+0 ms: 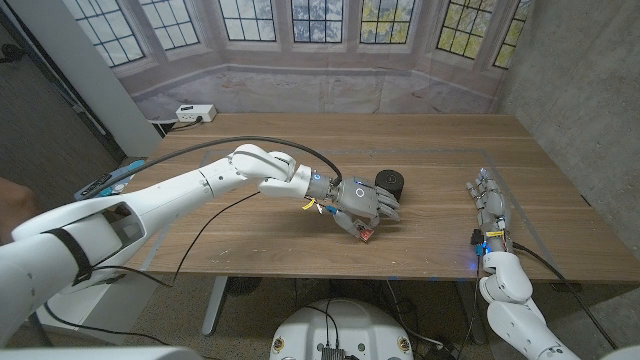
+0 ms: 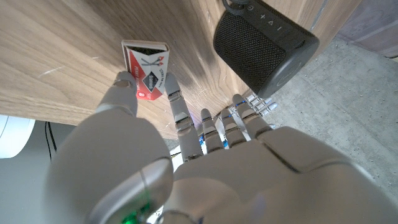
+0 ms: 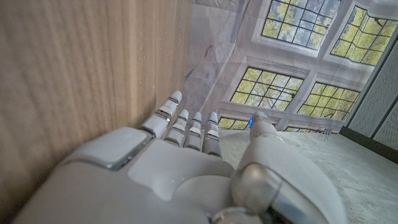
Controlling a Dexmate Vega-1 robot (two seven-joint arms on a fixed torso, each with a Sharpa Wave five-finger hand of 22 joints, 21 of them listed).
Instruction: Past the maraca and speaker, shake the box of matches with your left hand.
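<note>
A red-and-white box of matches (image 2: 147,68) is pinched at its near end between the thumb and a finger of my left hand (image 2: 205,168). In the head view that hand (image 1: 365,203) is over the table's middle, with the box of matches (image 1: 365,235) sticking out under it toward the front edge, tilted. The black round speaker (image 1: 390,183) stands just behind the hand; its grille (image 2: 264,46) sits close beside the fingers. My right hand (image 1: 490,205) waits at the table's right on its edge, fingers straight and holding nothing; its fingers (image 3: 186,127) are held above the wood.
A white power strip (image 1: 195,113) lies at the table's back left corner. A black cable (image 1: 250,142) arcs over my left arm. A concrete wall (image 1: 580,80) closes off the right side. Bare wood stretches between the speaker and my right hand.
</note>
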